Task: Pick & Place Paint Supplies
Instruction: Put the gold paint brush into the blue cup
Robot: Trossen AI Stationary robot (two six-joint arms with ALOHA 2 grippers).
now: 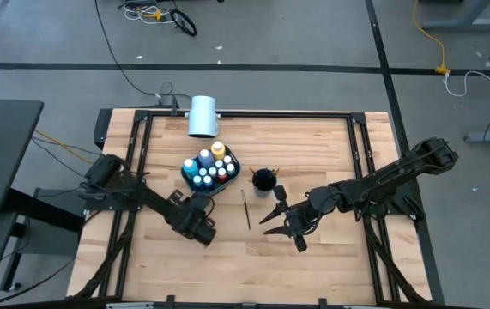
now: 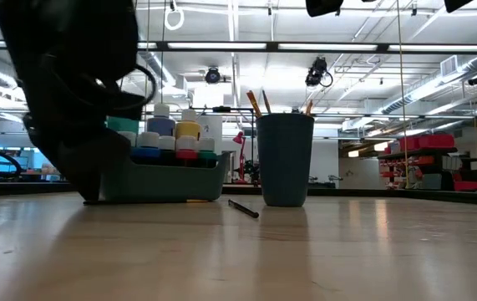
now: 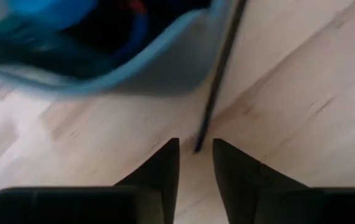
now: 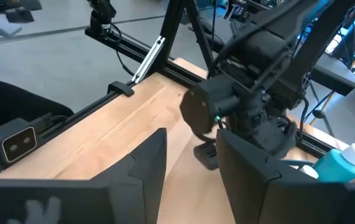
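Pale wooden planks are making up the table (image 1: 313, 257), with a black frame running round its edges. On the left, the left gripper (image 1: 203, 228) is sitting low over the wood just in front of the tray (image 1: 232, 166); in its wrist view its two fingers (image 3: 158, 174) are standing slightly apart with nothing between them, and the tip of a thin dark brush is lying just beyond them beside the tray's wall. The grey-blue tray is holding the paint bottles (image 1: 208, 169), blue, yellow and red, their white caps crowding together. Behind it a white cylinder (image 1: 202, 116) is lying at the table's far edge. Right of the tray, a loose paintbrush (image 1: 245, 209) is lying flat on the wood, and a dark cup (image 1: 263, 179) is standing upright with brush handles sticking up from it. Farther right, the right gripper (image 1: 283, 221) is hovering near the cup, its fingers partly open and holding nothing
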